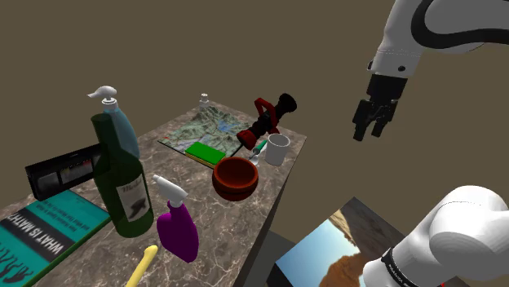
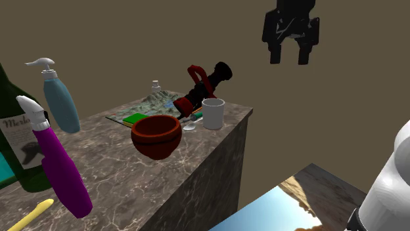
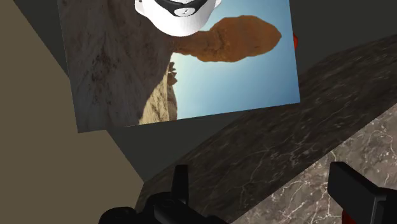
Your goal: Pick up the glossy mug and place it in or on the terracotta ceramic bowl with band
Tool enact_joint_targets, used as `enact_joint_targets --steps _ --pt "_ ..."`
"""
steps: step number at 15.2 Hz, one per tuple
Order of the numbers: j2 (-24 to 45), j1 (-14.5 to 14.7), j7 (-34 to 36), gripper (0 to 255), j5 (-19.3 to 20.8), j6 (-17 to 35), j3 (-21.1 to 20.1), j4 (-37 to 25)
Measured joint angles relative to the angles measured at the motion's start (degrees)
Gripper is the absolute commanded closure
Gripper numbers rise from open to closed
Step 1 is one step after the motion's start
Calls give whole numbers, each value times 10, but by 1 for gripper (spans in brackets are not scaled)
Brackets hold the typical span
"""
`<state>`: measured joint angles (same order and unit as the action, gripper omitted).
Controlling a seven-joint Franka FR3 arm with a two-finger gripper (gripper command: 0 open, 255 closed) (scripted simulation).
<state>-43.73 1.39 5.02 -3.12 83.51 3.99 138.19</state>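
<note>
In the shoulder view, you have open air above the white mug and out past the table edge at its 3 o'clock. Your gripper hangs there at 2 o'clock, well apart. At the mug's 11 o'clock the red-and-black tool stands near and rises above its rim. The reddish-brown bowl sits at 8 o'clock, its top unobstructed. The purple spray bottle and green bottle stand tall well beyond it.

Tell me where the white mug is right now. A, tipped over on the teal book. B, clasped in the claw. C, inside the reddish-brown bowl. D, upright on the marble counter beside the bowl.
D: the mug stands upright on the counter next to the bowl, while the open claw hangs in the air away from it.
</note>
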Motion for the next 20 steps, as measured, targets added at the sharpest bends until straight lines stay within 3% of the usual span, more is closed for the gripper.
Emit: enact_joint_targets --steps 2,9,20 --pt "9 1 2 0 -1 10 -2 1" --pt "125 12 28 0 -5 128 -32 -11" --pt "355 22 83 0 20 272 -71 -117"
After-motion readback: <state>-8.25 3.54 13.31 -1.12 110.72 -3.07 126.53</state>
